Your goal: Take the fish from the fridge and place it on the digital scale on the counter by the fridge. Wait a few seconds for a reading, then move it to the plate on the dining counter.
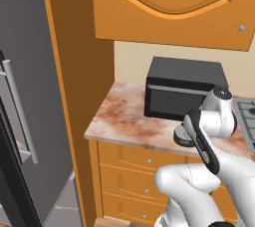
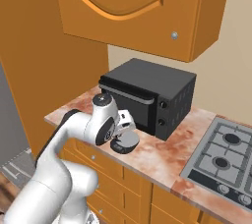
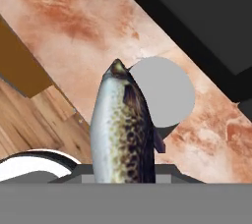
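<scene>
my gripper [image 3: 124,179] is clamped on the fish [image 3: 123,129], holding it just above the digital scale [image 3: 162,90] on the counter [image 3: 74,26], in front of the black microwave [image 2: 147,95].

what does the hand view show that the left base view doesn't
Hand view alone: the fish, speckled and silvery, held in the shut jaws and hanging just above the digital scale, plus wooden floor past the counter edge. Left base view alone: the fridge with its silver handle, the upper cabinet and the drawers. Shared: the marbled counter, the black microwave and the scale.
</scene>
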Motion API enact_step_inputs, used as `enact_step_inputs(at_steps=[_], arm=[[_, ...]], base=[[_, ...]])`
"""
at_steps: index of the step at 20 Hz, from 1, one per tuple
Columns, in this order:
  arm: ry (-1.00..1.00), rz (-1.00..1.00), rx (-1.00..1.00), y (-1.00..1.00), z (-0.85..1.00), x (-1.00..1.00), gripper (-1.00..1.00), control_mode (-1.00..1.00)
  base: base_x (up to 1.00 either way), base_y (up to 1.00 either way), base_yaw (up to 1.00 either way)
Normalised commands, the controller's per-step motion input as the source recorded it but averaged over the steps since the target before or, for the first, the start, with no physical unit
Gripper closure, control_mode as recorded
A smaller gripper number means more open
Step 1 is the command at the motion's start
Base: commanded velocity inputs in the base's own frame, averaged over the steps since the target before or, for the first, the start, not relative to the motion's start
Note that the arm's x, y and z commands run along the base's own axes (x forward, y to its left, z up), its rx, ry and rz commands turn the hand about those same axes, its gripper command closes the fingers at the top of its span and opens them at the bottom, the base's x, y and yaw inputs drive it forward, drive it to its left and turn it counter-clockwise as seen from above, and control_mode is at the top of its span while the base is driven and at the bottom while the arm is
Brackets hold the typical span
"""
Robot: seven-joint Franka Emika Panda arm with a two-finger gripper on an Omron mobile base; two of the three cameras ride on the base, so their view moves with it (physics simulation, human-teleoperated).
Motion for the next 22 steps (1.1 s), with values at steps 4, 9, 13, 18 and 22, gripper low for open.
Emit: enact_step_inputs(at_steps=[4,9,13,18,22], arm=[[0.01,0.00,0.00,-0.13,-0.24,0.39,1.00,-1.00],[0.00,0.00,0.00,0.00,-0.31,0.34,1.00,-1.00],[0.00,0.00,0.00,0.00,-0.24,0.26,1.00,-1.00],[0.00,0.00,0.00,0.00,-0.25,0.18,1.00,-1.00],[0.00,0.00,0.00,0.00,-0.22,0.09,1.00,-1.00]], base=[[0.00,0.00,0.00],[0.00,0.00,0.00],[0.00,0.00,0.00],[0.00,0.00,0.00],[0.00,0.00,0.00]])
